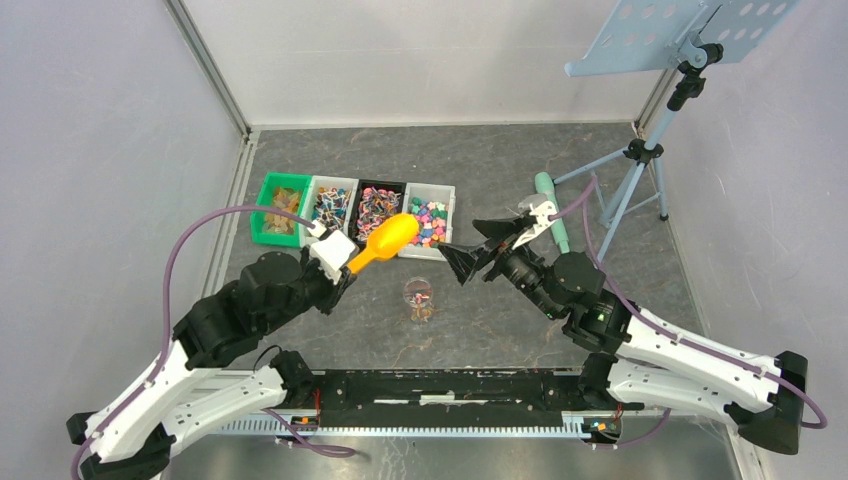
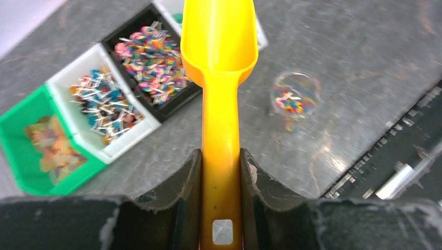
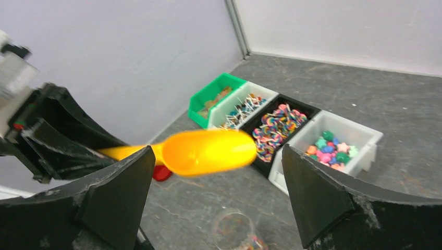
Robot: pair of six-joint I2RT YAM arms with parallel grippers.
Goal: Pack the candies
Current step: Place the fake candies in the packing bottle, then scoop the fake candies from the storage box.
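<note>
Top external: grey worktop (image 1: 500, 160) carries a row of four bins (image 1: 282, 190). Left fingers (image 2: 187, 182) pinch the orange scoop (image 1: 388, 238) by its handle; right fingers (image 3: 114, 192) spread wide, empty. Clear jar (image 1: 419, 298) stands near the bins. Candies (image 1: 430, 215): in bins, a few in the jar.

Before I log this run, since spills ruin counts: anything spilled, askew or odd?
Nothing stands out: the bins sit in a neat row, the jar stands upright holding candies, and none lie loose on the table.

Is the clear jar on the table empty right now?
No, the clear jar holds a small heap of multicoloured candies at its bottom, plain in the left wrist view.
</note>
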